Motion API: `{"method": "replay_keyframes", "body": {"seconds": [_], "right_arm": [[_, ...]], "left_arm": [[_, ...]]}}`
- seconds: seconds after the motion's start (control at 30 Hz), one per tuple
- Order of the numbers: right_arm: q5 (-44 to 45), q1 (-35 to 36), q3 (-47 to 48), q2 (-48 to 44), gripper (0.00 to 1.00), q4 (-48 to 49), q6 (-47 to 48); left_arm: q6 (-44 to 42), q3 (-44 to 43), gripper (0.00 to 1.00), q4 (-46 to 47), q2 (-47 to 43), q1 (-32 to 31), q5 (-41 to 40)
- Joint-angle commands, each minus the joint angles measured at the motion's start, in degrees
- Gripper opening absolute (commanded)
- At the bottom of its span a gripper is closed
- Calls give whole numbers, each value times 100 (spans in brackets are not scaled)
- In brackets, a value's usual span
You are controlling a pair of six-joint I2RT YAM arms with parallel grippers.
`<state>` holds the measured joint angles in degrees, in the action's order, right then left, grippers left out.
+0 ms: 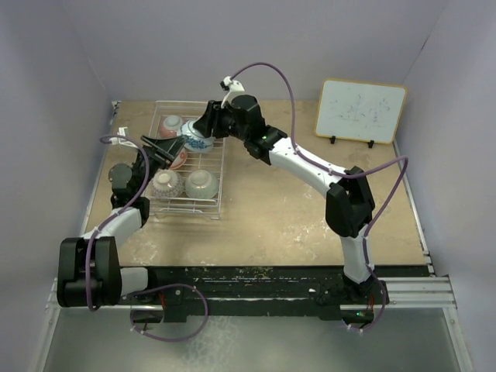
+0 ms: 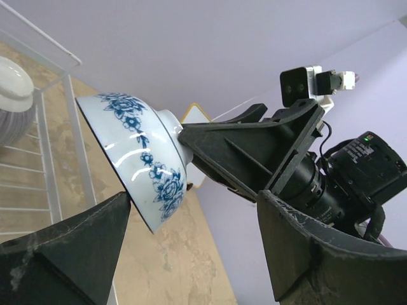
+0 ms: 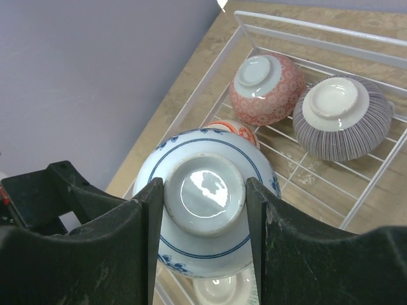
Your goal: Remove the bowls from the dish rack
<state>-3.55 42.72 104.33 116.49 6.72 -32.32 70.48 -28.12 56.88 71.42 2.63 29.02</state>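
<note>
We've got the bench (image 1: 294, 209) with the dish rack (image 1: 222, 174) at its far left. The right fingers (image 3: 137, 254) are clamped on the foot ring of the blue-flowered bowl (image 3: 191, 251), holding it upside down over the rack. The left fingers (image 2: 63, 254) gape wide beside it, gripping nothing. The pink bowl (image 3: 266, 89) and grey striped bowl (image 3: 343, 117) sit upturned in the rack.
</note>
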Motion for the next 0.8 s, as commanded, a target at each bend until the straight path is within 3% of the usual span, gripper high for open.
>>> {"method": "replay_keyframes", "body": {"seconds": [0.0, 0.3, 0.77], "right_arm": [[-415, -2, -18, -477, 0, 732, -261], [-517, -21, -3, -509, 0, 795, -352], [-919, -46, -116, -470, 0, 1057, -653]], "left_arm": [[260, -10, 83, 1087, 162, 18, 267], [184, -106, 83, 1006, 134, 25, 223], [640, -50, 47, 1816, 562, 9, 155]]}}
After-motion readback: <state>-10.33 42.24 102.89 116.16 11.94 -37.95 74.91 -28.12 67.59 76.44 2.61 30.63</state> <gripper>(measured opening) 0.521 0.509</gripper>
